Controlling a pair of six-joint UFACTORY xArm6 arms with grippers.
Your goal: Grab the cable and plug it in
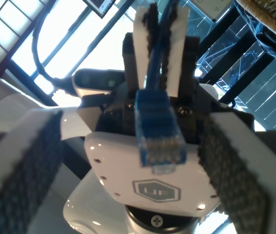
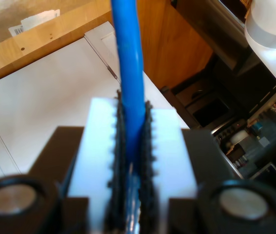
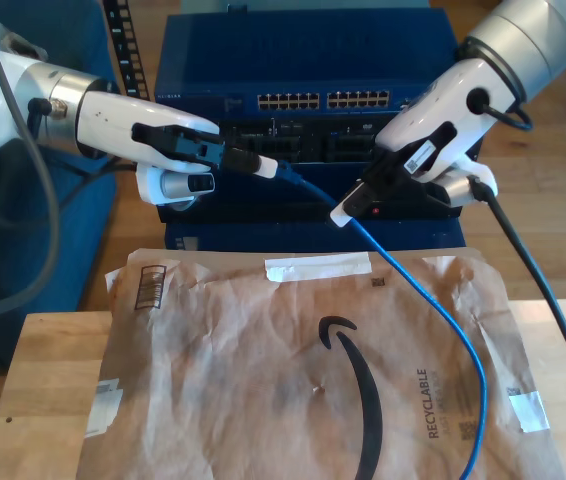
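The blue cable (image 3: 433, 300) runs from the table's front edge up to my second gripper (image 3: 345, 213), which is shut on it at the exterior view's right. In the second wrist view the white fingers (image 2: 169, 146) pinch the cable (image 2: 128, 53). A short free end reaches from there to my first gripper (image 3: 266, 166) at the exterior view's left. Its translucent blue plug (image 1: 160, 139) points at the first wrist camera. My first gripper (image 1: 135, 119) is open, with a grey pad on either side of the plug and not touching it. Behind the plug, my second gripper (image 1: 160, 19) clamps the cable.
A blue network switch with rows of ports (image 3: 328, 100) stands on a dark rack behind both grippers. A crumpled brown paper envelope (image 3: 263, 380) covers the wooden table (image 3: 33, 400). A thick black arm cable (image 3: 533, 280) hangs at the exterior view's right.
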